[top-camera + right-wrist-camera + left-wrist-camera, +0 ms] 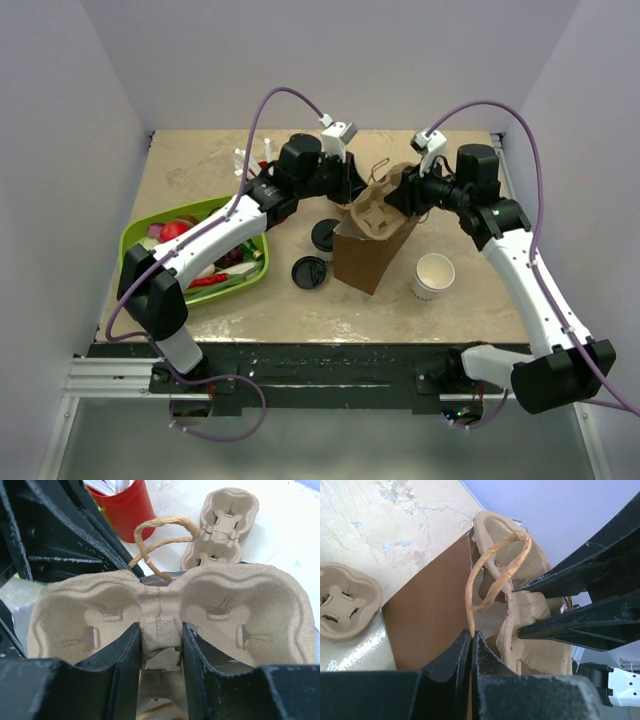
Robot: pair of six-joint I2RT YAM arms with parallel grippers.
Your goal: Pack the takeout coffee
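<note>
**Takeout coffee** (pixel 325 236): white cup with black lid, upright on the table (pixel 470 305), just left of the brown paper bag (pixel 365 262) and outside it.

**Left gripper** (pixel 471 639): fingers pressed together on the bag's rim, at the root of its twine handle (pixel 510 538).

**Right gripper** (pixel 160 635): pinching the narrow middle of a pulp cup carrier (pixel 235 610) at the bag's mouth.

**Loose black lid** (pixel 309 272): flat on the table, near the bag's front left.

**Lidless white cup** (pixel 434 276): upright, to the bag's right.

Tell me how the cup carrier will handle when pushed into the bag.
The carrier is probably light and fairly stiff: moulded pulp holding its shape in the right hand. Its narrow middle looks creased, so it may fold there.
</note>
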